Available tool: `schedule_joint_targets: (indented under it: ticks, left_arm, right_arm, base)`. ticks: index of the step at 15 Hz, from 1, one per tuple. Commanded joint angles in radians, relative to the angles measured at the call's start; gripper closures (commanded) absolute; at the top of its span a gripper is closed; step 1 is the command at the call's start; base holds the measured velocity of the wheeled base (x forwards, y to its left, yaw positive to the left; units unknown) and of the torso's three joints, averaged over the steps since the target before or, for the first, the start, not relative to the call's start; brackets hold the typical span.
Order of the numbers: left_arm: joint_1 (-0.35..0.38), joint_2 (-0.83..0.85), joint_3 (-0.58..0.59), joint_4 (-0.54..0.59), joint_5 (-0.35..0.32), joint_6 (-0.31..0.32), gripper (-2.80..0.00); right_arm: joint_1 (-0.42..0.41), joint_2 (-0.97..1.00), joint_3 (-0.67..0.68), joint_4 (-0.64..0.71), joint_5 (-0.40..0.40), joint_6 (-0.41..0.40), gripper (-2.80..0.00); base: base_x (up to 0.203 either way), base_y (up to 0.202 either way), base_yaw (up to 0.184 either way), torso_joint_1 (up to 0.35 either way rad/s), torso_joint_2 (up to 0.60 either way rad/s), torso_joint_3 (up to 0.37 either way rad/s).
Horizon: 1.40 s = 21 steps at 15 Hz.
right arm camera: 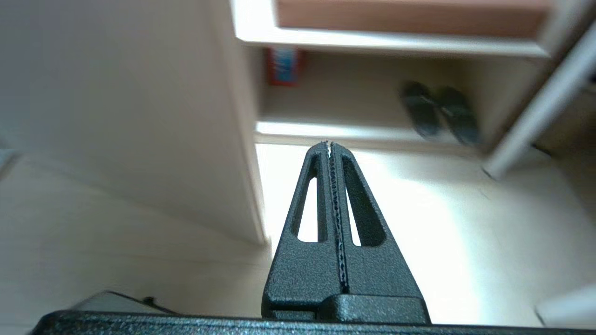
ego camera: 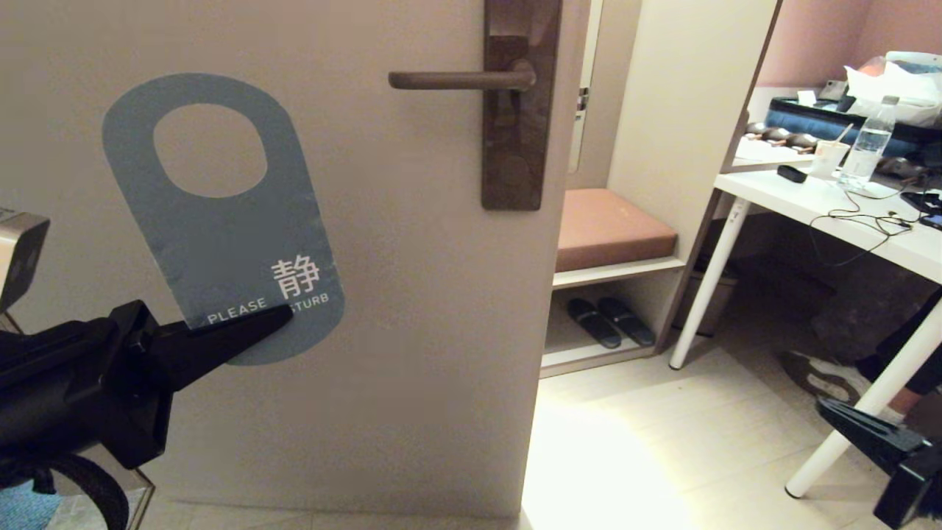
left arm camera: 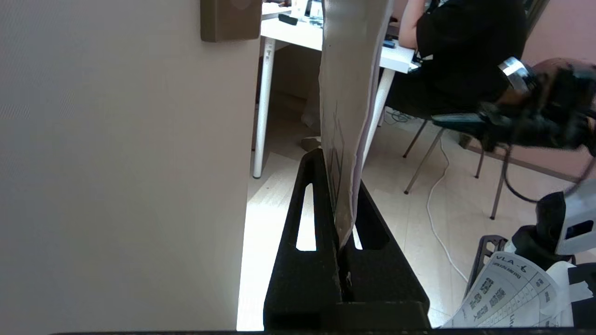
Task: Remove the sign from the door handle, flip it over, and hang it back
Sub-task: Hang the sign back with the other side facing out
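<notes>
Beige door (ego camera: 412, 353) fills the left and centre of the head view, with a pink-cushioned bench (ego camera: 611, 230), slippers (ego camera: 609, 321) and a white worktop (ego camera: 854, 213) carrying a water bottle (ego camera: 868, 144) beyond its edge. Door handle (ego camera: 460, 79): horizontal, free end toward the robot's left, mounted on a tall brown backplate (ego camera: 519, 110), bare. Sign (ego camera: 221, 213): off the handle, held in front of the door to the handle's lower left, blue face outward. Long axis near upright, tilted slightly, oval hole uppermost. Legible: a white Chinese character, "PLEASE" and "STURB"; middle of the line hidden behind the fingers. Left pincer (ego camera: 283, 315): clenched on the sign's lower edge, card edge-on between both fingers (left arm camera: 321, 204) in the wrist view. Right pincer (right arm camera: 330, 145): closed on nothing, low at the robot's right.
</notes>
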Motion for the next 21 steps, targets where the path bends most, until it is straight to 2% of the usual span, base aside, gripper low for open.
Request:
schedule_joint_targets:
  ticks: [1, 4, 7, 9, 12, 13, 16, 19, 21]
  left_arm:
    - [-0.001, -0.006, -0.001, -0.005, -0.004, -0.002, 0.0]
    - [0.0, -0.028, -0.001, -0.005, -0.004, -0.003, 0.0]
    - [-0.001, -0.055, 0.002, -0.004, -0.004, -0.005, 0.0]
    - [0.0, -0.059, 0.016, -0.002, -0.004, -0.005, 0.0]
    - [0.0, -0.073, 0.045, -0.001, -0.004, -0.002, 0.0]
    - [0.002, -0.073, 0.047, 0.001, -0.004, -0.005, 0.0]
    - [0.054, -0.073, 0.05, 0.001, 0.008, 0.0, 0.0]
    - [0.065, -0.078, 0.051, 0.0, 0.091, 0.01, 0.0]
    - [0.066, -0.08, 0.048, 0.001, 0.155, 0.043, 0.0]
  right_arm:
    - [-0.036, -0.168, 0.025, 0.061, 0.001, -0.003, 0.0]
    - [-0.048, -0.428, 0.032, 0.273, -0.001, -0.007, 0.0]
    - [-0.052, -0.683, 0.024, 0.572, -0.01, -0.008, 0.0]
    - [-0.053, -0.726, 0.019, 0.699, -0.1, -0.002, 0.0]
    - [-0.053, -0.767, 0.027, 0.787, -0.251, -0.003, 0.0]
    - [-0.053, -0.772, 0.035, 0.794, -0.264, 0.001, 0.0]
    - [-0.053, -0.77, 0.035, 0.798, -0.256, 0.001, 0.0]
    - [-0.046, -0.779, 0.035, 0.795, -0.258, 0.001, 0.0]
    - [-0.044, -0.779, 0.035, 0.794, -0.258, 0.004, 0.0]
  base:
    - [0.0, 0.0, 0.0, 0.0, 0.0, 0.0]
    - [0.0, 0.0, 0.0, 0.0, 0.0, 0.0]
    - [0.0, 0.0, 0.0, 0.0, 0.0, 0.0]
    - [0.0, 0.0, 0.0, 0.0, 0.0, 0.0]
    - [0.0, 0.0, 0.0, 0.0, 0.0, 0.0]
    - [0.0, 0.0, 0.0, 0.0, 0.0, 0.0]
    - [0.0, 0.0, 0.0, 0.0, 0.0, 0.0]
    - [0.0, 0.0, 0.0, 0.0, 0.0, 0.0]
    - [0.0, 0.0, 0.0, 0.0, 0.0, 0.0]
